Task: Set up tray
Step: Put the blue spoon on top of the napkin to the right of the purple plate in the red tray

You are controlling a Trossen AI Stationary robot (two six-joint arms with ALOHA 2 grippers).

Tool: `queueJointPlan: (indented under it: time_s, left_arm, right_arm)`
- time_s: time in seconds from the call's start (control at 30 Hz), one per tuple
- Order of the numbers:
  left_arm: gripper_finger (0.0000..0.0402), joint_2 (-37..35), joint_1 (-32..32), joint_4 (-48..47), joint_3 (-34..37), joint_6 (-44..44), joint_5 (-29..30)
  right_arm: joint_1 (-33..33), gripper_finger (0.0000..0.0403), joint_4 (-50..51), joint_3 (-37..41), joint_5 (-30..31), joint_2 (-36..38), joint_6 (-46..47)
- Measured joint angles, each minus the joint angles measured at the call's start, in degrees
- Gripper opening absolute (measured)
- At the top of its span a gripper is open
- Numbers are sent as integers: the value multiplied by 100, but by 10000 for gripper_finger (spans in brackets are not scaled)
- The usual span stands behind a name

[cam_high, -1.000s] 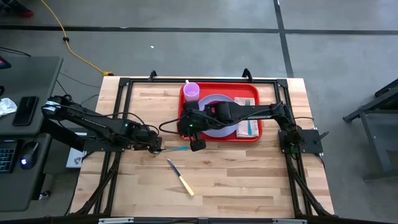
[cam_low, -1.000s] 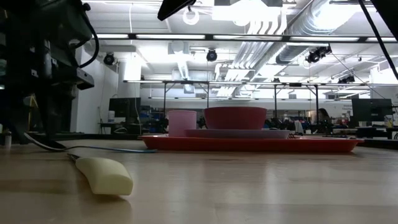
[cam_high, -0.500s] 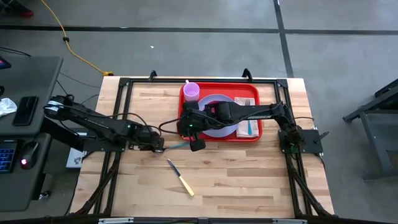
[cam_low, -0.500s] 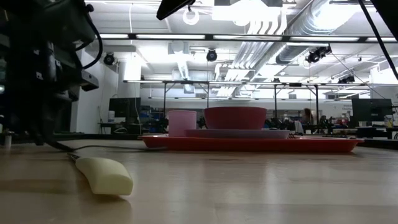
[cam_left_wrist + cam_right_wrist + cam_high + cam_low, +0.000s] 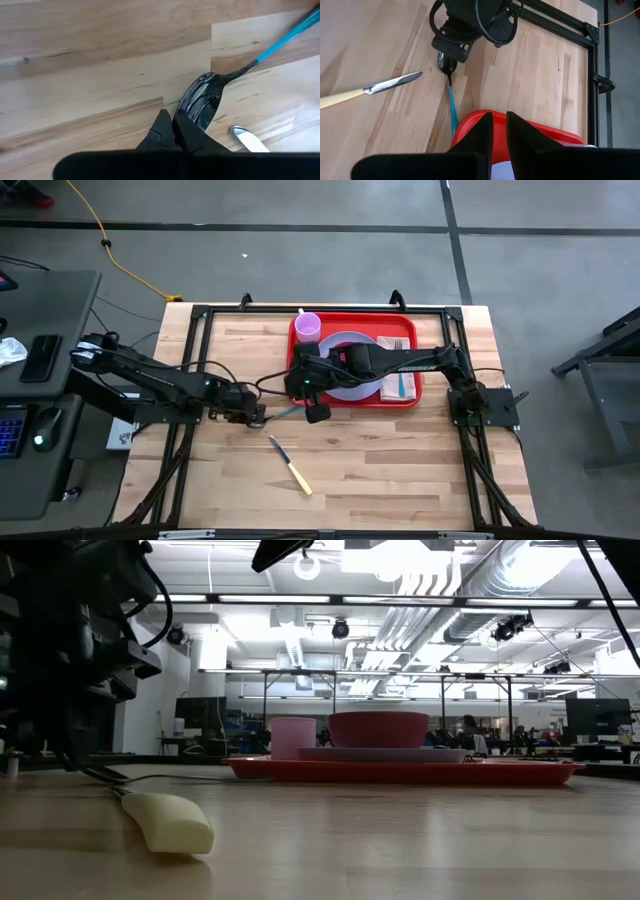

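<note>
A spoon (image 5: 285,415) with a blue handle and a dark metal bowl (image 5: 202,100) lies on the wooden table, left of the red tray (image 5: 345,322). My left gripper (image 5: 256,418) is down at the spoon's bowl, its fingers closed. My right gripper (image 5: 318,412) hovers over the tray's near left corner (image 5: 470,125); its fingers stand a narrow gap apart with nothing between them. The tray carries a purple cup (image 5: 308,327), a lavender plate with a bowl (image 5: 378,728), and a napkin (image 5: 398,385) with cutlery. My left gripper (image 5: 171,120) is closed at one side of the spoon bowl's rim (image 5: 184,112), near the bowl's tip. One finger (image 5: 187,132) lies over the hollow and the other stands outside it. The fingers slant down from the table's left. The spoon lies flat on the table.
A knife (image 5: 288,463) with a cream handle (image 5: 170,822) lies on the wood just nearer than the spoon, its blade tip (image 5: 247,140) close to the spoon's bowl. The near half of the table is bare wood. Black frame rails run along the table's edges.
My left gripper has shut at the spoon's bowl and shifted slightly toward the table's right. The spoon has shifted and turned a little. My right arm has kept still.
</note>
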State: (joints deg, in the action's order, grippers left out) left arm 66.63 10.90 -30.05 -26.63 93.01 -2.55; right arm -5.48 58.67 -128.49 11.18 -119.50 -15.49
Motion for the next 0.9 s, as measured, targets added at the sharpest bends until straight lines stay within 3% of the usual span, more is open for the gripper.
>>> queueJointPlan:
  time_s: [0.43,0.63,0.9]
  left_arm:
    - [9,-686,0,-1432,-100,-406,-675]
    - [5,-1042,-2,-2866,-625,-692,-702]
    - [5,-1274,-2,-3316,-1021,-798,-441]
  right_arm:
    - [0,30,19,-2,0,0,0]
    - [55,30,-20,-2,-4,0,0]
    - [119,30,-117,-2,-63,0,0]
